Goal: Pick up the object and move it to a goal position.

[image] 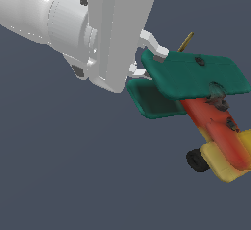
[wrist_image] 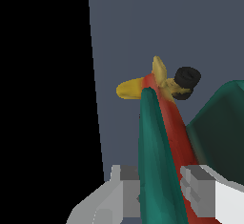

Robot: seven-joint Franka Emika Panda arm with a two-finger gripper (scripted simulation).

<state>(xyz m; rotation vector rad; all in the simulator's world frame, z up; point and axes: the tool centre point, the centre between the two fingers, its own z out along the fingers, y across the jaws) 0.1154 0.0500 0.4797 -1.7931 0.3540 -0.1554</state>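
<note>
The jaws of the gripper are clenched on one teal-green wing of the toy biplane, a pad pressed against each face of that wing in the wrist view. The plane hangs tilted from the arm, its yellow tail and a black wheel pointing away from the gripper, and its thin brown propeller sticking up beside the fingers. Whether any part rests on the grey worktop cannot be told.
</note>
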